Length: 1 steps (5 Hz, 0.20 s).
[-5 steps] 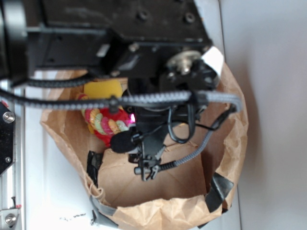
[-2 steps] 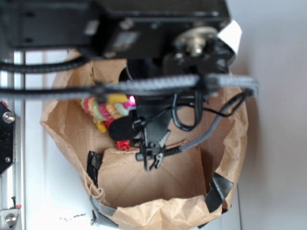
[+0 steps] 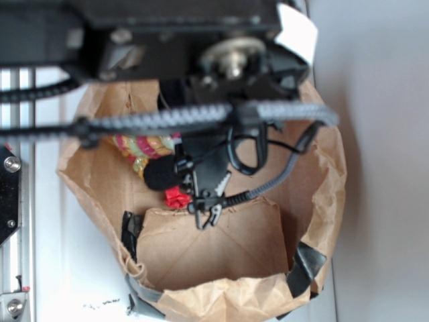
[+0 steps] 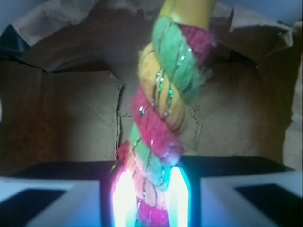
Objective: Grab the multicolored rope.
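Note:
The multicolored rope (image 4: 163, 113), twisted from red-pink, yellow and green strands, runs from between my fingers up the middle of the wrist view, clear of the bag floor. My gripper (image 4: 147, 196) is shut on its lower end, with the glowing pads (image 4: 123, 198) pressed against both sides. In the exterior view only a short piece of the rope (image 3: 141, 145) shows under the arm, inside the brown paper bag (image 3: 322, 201). The gripper itself is partly hidden there by the arm and cables.
The bag's crumpled walls ring the gripper on all sides. A crumpled red paper ball (image 3: 175, 197) lies on the bag floor beside the black wrist hardware (image 3: 201, 181). A metal rail (image 3: 10, 201) runs along the left edge.
The arm has risen and shifted up the frame with the rope held in it. The rope left the bag floor, and the red paper ball under it stayed in view.

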Motion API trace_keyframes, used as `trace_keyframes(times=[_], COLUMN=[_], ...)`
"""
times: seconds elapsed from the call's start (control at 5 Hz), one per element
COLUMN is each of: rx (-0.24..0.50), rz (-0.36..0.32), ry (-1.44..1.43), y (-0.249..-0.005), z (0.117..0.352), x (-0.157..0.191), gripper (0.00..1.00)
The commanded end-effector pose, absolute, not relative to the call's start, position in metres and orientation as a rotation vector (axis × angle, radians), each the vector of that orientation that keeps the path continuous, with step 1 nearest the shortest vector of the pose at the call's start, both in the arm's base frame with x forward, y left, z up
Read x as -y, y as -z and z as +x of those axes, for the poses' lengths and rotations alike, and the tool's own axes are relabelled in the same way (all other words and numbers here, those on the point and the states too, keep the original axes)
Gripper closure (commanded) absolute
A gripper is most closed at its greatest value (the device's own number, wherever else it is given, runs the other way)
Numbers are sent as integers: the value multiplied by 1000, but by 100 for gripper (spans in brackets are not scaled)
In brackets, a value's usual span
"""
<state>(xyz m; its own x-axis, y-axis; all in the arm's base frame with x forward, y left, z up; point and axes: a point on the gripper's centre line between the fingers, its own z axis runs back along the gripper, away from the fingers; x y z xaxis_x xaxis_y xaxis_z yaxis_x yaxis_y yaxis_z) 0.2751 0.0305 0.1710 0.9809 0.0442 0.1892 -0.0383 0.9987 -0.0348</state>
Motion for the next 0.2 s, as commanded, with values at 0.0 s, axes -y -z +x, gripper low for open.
trace_keyframes(times=[0.0], rx=[258], rz=[-18], ry=[-30], y=[-187], z=[278], x=[-31], gripper=[100])
